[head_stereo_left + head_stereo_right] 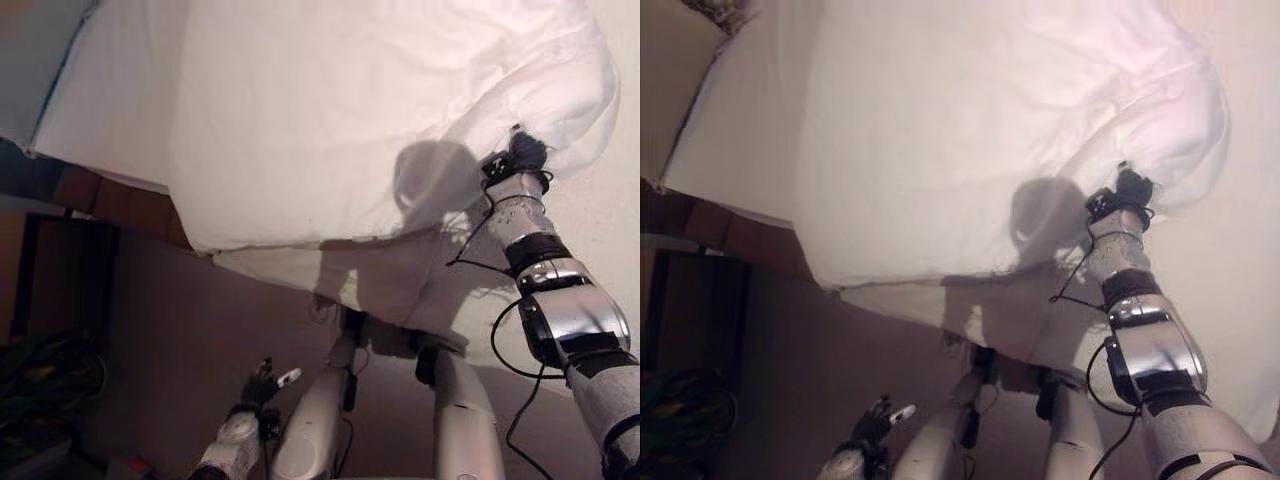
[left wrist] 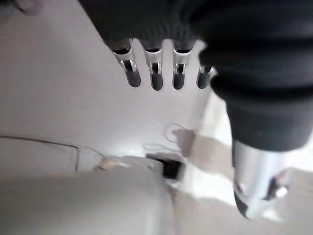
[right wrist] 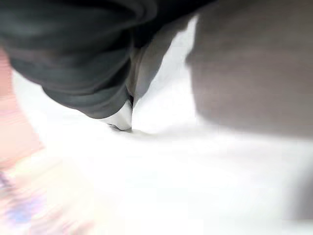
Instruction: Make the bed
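A white duvet (image 1: 330,120) lies rumpled over the bed, its near edge hanging above the lower white sheet (image 1: 400,285). On the right side the duvet bulges up in a fold (image 1: 1170,130). My right hand (image 1: 527,155) is stretched out to that fold, its dark cover at the cloth's edge and the rest buried in the fabric (image 3: 161,171). Down by the floor, my left hand (image 1: 262,385) hangs open, fingers (image 2: 156,78) straight and holding nothing.
A bare part of the mattress (image 1: 610,230) shows right of the fold. A brown wooden bed frame (image 1: 110,200) and a dark piece of furniture (image 1: 50,290) stand at the left. A leafy green plant stands at the lower left.
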You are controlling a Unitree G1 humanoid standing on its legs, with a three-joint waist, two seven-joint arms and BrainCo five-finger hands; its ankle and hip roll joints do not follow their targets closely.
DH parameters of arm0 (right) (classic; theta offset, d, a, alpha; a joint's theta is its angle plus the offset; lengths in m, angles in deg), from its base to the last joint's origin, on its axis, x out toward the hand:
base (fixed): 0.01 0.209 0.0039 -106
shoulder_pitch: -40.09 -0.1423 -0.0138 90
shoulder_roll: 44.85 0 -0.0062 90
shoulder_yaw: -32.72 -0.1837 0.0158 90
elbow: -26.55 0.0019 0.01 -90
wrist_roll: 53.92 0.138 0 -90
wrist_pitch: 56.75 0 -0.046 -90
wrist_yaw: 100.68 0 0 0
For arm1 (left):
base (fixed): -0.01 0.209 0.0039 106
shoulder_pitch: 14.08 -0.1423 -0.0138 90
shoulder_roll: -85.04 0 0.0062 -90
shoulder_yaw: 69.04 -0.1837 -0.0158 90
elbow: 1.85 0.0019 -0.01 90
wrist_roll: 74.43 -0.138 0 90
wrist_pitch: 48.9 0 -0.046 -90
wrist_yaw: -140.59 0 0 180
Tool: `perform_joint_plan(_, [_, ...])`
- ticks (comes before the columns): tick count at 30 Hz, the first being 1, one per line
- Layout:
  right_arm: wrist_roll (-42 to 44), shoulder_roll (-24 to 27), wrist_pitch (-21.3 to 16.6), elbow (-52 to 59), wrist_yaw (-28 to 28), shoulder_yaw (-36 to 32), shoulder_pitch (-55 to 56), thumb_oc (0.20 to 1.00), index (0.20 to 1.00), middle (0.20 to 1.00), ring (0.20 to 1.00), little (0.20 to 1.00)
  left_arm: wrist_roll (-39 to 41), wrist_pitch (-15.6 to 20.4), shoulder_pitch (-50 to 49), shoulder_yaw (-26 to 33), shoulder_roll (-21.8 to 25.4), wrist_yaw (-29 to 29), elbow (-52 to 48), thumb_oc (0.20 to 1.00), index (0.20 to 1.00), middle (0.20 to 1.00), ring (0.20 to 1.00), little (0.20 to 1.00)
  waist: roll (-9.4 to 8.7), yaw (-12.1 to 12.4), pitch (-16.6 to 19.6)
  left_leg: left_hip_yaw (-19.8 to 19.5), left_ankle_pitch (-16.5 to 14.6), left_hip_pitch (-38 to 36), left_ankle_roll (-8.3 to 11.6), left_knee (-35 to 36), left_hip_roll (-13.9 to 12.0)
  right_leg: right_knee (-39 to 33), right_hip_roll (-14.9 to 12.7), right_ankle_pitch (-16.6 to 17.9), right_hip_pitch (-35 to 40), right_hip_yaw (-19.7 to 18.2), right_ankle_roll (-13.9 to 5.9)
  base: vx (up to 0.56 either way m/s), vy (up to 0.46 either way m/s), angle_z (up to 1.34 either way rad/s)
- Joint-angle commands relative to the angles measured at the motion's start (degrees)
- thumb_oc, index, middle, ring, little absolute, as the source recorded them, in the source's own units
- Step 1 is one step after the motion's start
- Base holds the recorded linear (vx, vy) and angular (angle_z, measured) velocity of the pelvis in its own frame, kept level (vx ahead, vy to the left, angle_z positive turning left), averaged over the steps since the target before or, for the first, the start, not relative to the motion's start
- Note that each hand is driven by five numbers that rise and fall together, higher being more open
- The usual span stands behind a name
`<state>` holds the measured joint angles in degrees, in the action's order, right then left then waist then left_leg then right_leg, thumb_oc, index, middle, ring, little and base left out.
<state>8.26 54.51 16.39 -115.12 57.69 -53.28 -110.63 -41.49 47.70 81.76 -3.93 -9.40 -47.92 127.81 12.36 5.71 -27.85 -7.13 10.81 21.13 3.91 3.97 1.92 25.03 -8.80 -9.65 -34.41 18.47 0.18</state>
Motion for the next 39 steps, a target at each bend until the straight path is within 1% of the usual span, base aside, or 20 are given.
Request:
perform_joint_plan(1, [1.3, 3.3, -5.3, 5.0, 0.7, 0.2, -4.5, 0.200, 0.200, 0.200, 0.200, 0.200, 4.3, 0.8, 0.9, -3.8, 0.1, 2.3, -1.7, 1.000, 1.000, 1.000, 1.000, 1.000, 0.69, -0.1, -1.8, 1.8, -1.1, -2.3, 2.58, 1.0, 1.3, -13.4, -1.1, 8.4, 12.1, -2.7, -6.59, -0.01, 0.173, -0.01])
perform_joint_plan(2, [1.8, 2.3, -5.5, 7.4, 0.5, 0.6, -3.9, 0.200, 0.200, 0.200, 0.200, 0.200, 10.6, -0.4, 2.2, -9.0, 2.0, 6.3, -14.1, 1.000, 1.000, 1.000, 1.000, 1.000, 0.36, -1.6, -0.9, 3.4, -1.8, -3.6, 2.34, 1.0, 1.5, -15.0, -0.9, 9.6, 13.2, -3.9, -7.21, 0.00, 0.160, -0.05])
perform_joint_plan(4, [2.1, 1.7, -4.9, 8.7, 0.7, 1.5, -4.0, 0.200, 0.200, 0.200, 0.200, 0.200, 14.9, -1.7, 3.6, -12.4, 3.8, 8.7, -21.1, 1.000, 1.000, 1.000, 1.000, 1.000, -0.18, -2.5, -0.3, 4.5, -2.3, -4.4, 2.08, 1.0, 1.5, -16.3, -0.6, 10.3, 13.9, -4.7, -7.52, 0.00, 0.133, -0.20])
perform_joint_plan(5, [2.1, 1.7, -4.9, 8.7, 0.7, 1.5, -4.0, 0.200, 0.200, 0.200, 0.200, 0.200, 14.9, -1.7, 3.6, -12.4, 3.8, 8.7, -21.1, 1.000, 1.000, 1.000, 1.000, 1.000, -0.18, -2.5, -0.3, 4.5, -2.3, -4.4, 2.08, 1.0, 1.5, -16.3, -0.6, 10.3, 13.9, -4.7, -7.52, 0.00, 0.105, -0.46])
perform_joint_plan(6, [1.9, 0.7, -4.5, 10.5, 0.8, 2.8, -3.9, 0.200, 0.200, 0.200, 0.200, 0.200, 18.1, -2.9, 5.9, -14.9, 6.2, 9.6, -27.2, 1.000, 1.000, 1.000, 1.000, 1.000, -0.91, -3.4, 0.3, 5.7, -2.7, -5.3, 1.74, 1.0, 1.2, -17.4, -0.2, 11.1, 14.4, -5.9, -7.76, 0.00, 0.106, -0.34])
perform_joint_plan(9, [1.3, -0.2, -4.3, 13.4, 1.2, 4.7, -3.3, 0.200, 0.200, 0.200, 0.200, 0.200, 23.1, -3.9, 9.4, -17.7, 7.1, 11.1, -30.0, 1.000, 1.000, 1.000, 1.000, 1.000, -2.37, -4.8, 1.6, 7.6, -3.5, -6.6, 1.21, 1.0, 1.0, -18.5, 0.2, 11.9, 15.1, -7.7, -7.99, 0.01, 0.098, -0.53])
perform_joint_plan(11, [1.1, -0.8, -4.1, 14.9, 1.4, 5.5, -3.1, 0.200, 0.200, 0.200, 0.200, 0.200, 28.3, -5.0, 11.7, -19.8, 6.2, 11.4, -30.8, 1.000, 1.000, 1.000, 1.000, 1.000, -3.16, -5.8, 2.5, 8.5, -3.7, -7.3, 0.85, 1.0, 0.9, -19.3, 0.4, 12.8, 15.6, -8.6, -8.15, 0.00, 0.057, -0.58])
perform_joint_plan(14, [0.8, -1.6, -3.5, 15.9, 1.7, 7.0, -2.7, 0.200, 0.200, 0.200, 0.200, 0.200, 34.2, -6.3, 14.7, -23.4, 4.4, 11.7, -31.0, 1.000, 1.000, 1.000, 1.000, 1.000, -4.06, -7.2, 3.4, 9.5, -4.4, -8.9, 0.43, 1.0, 0.9, -19.6, 0.6, 12.6, 16.6, -9.7, -8.35, 0.01, 0.046, -0.13])
perform_joint_plan(17, [0.8, -2.3, -2.7, 16.4, 2.1, 8.6, -2.2, 0.200, 0.200, 0.200, 0.200, 0.200, 38.6, -6.7, 17.4, -25.4, 2.6, 11.2, -30.4, 1.000, 1.000, 1.000, 1.000, 1.000, -4.85, -8.2, 4.4, 10.2, -4.9, -9.9, 0.13, 1.0, 0.9, -20.0, 0.8, 12.8, 17.1, -10.7, -8.40, 0.03, 0.038, -0.18])
perform_joint_plan(18, [0.7, -2.7, -2.5, 16.8, 2.4, 9.2, -2.0, 0.200, 0.200, 0.200, 0.200, 0.200, 41.4, -7.7, 17.9, -25.8, 1.3, 10.9, -29.7, 1.000, 1.000, 1.000, 1.000, 1.000, -5.24, -8.4, 4.7, 10.5, -5.0, -10.1, 0.00, 1.0, 0.9, -20.0, 0.9, 12.7, 17.2, -10.9, -8.40, -0.01, 0.018, -0.27])
perform_joint_plan(23, [0.8, -4.8, -1.5, 17.8, 2.7, 11.5, -1.0, 0.200, 0.200, 0.200, 0.200, 0.200, 51.7, -5.9, 19.6, -23.7, -6.1, 8.3, -25.6, 1.000, 1.000, 1.000, 1.000, 1.000, -7.20, -9.2, 5.9, 11.6, -5.5, -11.1, -0.23, 1.0, 0.4, -20.7, 1.5, 13.2, 17.6, -11.8, -8.42, 0.01, -0.006, -0.16])
perform_joint_plan(27, [0.4, -5.2, -1.4, 19.8, 2.5, 12.6, 0.1, 0.200, 0.200, 0.200, 0.200, 0.200, 56.8, -1.9, 22.2, -19.8, -9.3, 5.2, -21.9, 1.000, 1.000, 1.000, 1.000, 1.000, -8.39, -9.5, 6.7, 12.2, -5.8, -11.7, -0.29, 1.0, 0.1, -21.4, 1.9, 13.7, 18.0, -12.0, -8.60, 0.00, -0.014, -0.06])
perform_joint_plan(28, [0.4, -5.2, -1.4, 19.8, 2.4, 12.6, 0.1, 0.200, 0.200, 0.200, 0.200, 0.200, 56.8, -1.9, 22.3, -19.7, -9.3, 5.2, -21.9, 1.000, 1.000, 1.000, 1.000, 1.000, -8.38, -9.4, 6.8, 12.3, -5.6, -11.4, -0.30, 1.0, 0.1, -21.5, 1.9, 14.0, 17.8, -12.0, -8.56, 0.01, -0.014, -0.12])
perform_joint_plan(29, [0.0, -5.2, -1.5, 20.7, 2.3, 12.8, 0.6, 0.200, 0.200, 0.200, 0.200, 0.200, 57.4, -0.8, 23.2, -18.3, -10.0, 4.5, -21.2, 1.000, 1.000, 1.000, 1.000, 1.000, -8.63, -9.4, 6.9, 12.2, -5.8, -11.8, -0.28, 1.0, 0.1, -21.3, 1.9, 13.7, 18.0, -12.0, -8.61, -0.01, -0.024, -0.13])
perform_joint_plan(31, [-0.9, -5.0, -1.8, 23.5, 1.5, 12.8, 3.0, 0.200, 0.200, 0.200, 0.200, 0.200, 57.0, 4.0, 25.6, -13.6, -11.5, 1.7, -19.2, 1.000, 1.000, 1.000, 1.000, 1.000, -9.16, -9.3, 7.3, 12.2, -5.9, -12.2, -0.27, 1.0, -0.1, -21.0, 1.9, 13.6, 18.3, -11.7, -8.67, 0.00, -0.029, -0.05])
perform_joint_plan(32, [-1.7, -5.0, -1.8, 25.1, 1.2, 12.5, 4.1, 0.200, 0.200, 0.200, 0.200, 0.200, 54.7, 6.6, 27.2, -11.1, -11.7, 0.2, -18.3, 1.000, 1.000, 1.000, 1.000, 1.000, -9.39, -9.2, 7.5, 12.2, -5.7, -12.1, -0.24, 1.0, -0.2, -20.9, 1.9, 13.7, 18.2, -11.6, -8.62, 0.00, 0.000, 0.00])
perform_joint_plan(33, [-2.2, -4.9, -2.1, 26.1, 1.0, 12.2, 5.0, 0.200, 0.200, 0.200, 0.200, 0.200, 53.5, 7.8, 28.2, -9.3, -12.4, -1.2, -17.1, 1.000, 1.000, 1.000, 1.000, 1.000, -9.69, -9.2, 7.5, 12.2, -5.9, -12.4, -0.18, 1.0, -0.3, -20.7, 1.8, 13.3, 18.5, -11.4, -8.66, 0.00, 0.000, 0.00])
perform_joint_plan(37, [-3.3, -5.7, -2.9, 28.2, 0.4, 10.7, 8.5, 0.200, 0.200, 0.200, 0.200, 0.200, 50.8, 10.2, 31.0, -2.1, -14.9, -4.3, -11.5, 1.000, 1.000, 1.000, 1.000, 1.000, -10.79, -9.0, 8.2, 12.4, -6.0, -12.5, 0.00, 1.0, -0.6, -20.6, 1.9, 13.4, 18.5, -11.3, -8.58, 0.00, -0.006, 0.01])
perform_joint_plan(38, [-3.4, -6.3, -3.2, 28.7, 0.1, 10.3, 9.5, 0.200, 0.200, 0.200, 0.200, 0.200, 51.0, 11.7, 32.0, 0.3, -15.4, -5.6, -10.6, 1.000, 1.000, 1.000, 1.000, 1.000, -11.07, -9.0, 8.3, 12.5, -6.1, -12.7, 0.05, 1.0, -0.7, -20.5, 2.0, 13.4, 18.6, -11.3, -8.58, 0.00, 0.000, 0.00])
perform_joint_plan(39, [-3.5, -6.4, -3.2, 28.9, 0.0, 10.2, 10.0, 0.200, 0.200, 0.200, 0.200, 0.200, 50.6, 12.3, 32.2, 0.9, -15.6, -6.2, -10.1, 1.000, 1.000, 1.000, 1.000, 1.000, -11.23, -9.0, 8.3, 12.6, -6.1, -12.6, 0.05, 1.0, -0.7, -20.6, 2.0, 13.5, 18.5, -11.3, -8.58, 0.00, 0.000, 0.00])
